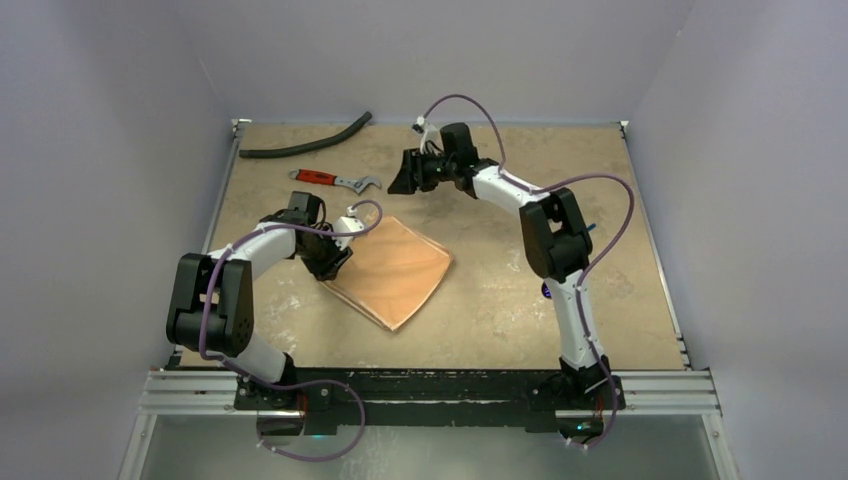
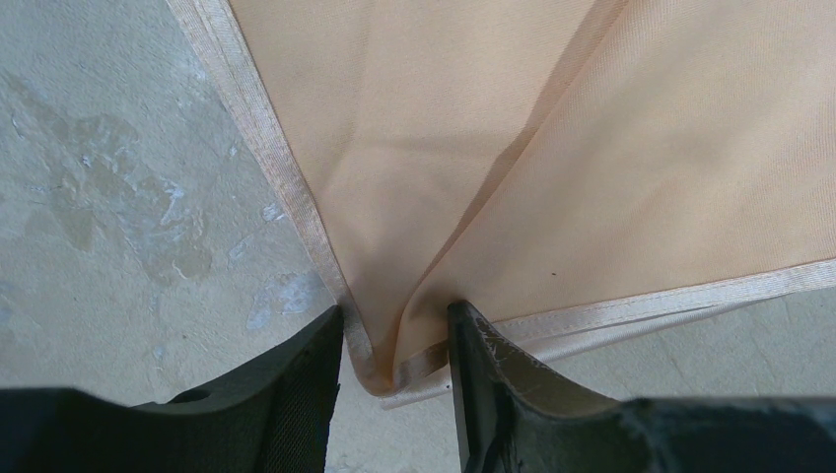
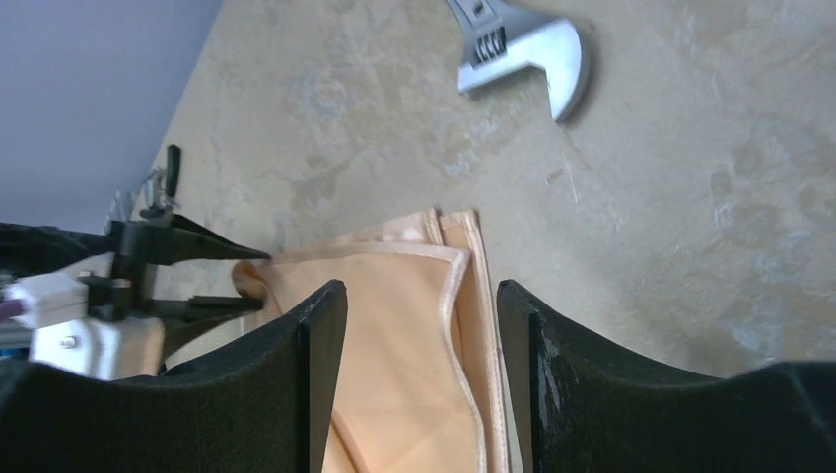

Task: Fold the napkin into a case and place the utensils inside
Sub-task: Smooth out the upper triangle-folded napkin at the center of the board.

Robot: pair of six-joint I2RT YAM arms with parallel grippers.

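Observation:
The peach-orange napkin [image 1: 395, 275] lies folded flat on the table, its hemmed edges stacked [image 3: 463, 325]. My left gripper [image 1: 335, 262] is down at its left corner. In the left wrist view the jaws [image 2: 396, 320] stand apart, one on each side of that corner [image 2: 380, 370]. Both fingers touch the hem, and the napkin [image 2: 513, 148] puckers into a crease between them. My right gripper [image 1: 405, 175] hangs open in the air over the back of the table, with nothing between its fingers [image 3: 422, 296]. The utensils are mostly hidden by the right arm; a dark purple bit [image 1: 547, 290] peeks out.
A red-handled wrench [image 1: 335, 180] lies behind the napkin; its steel head [image 3: 522, 49] shows in the right wrist view. A curved black hose [image 1: 305, 140] lies along the back left edge. Walls close in the table on three sides.

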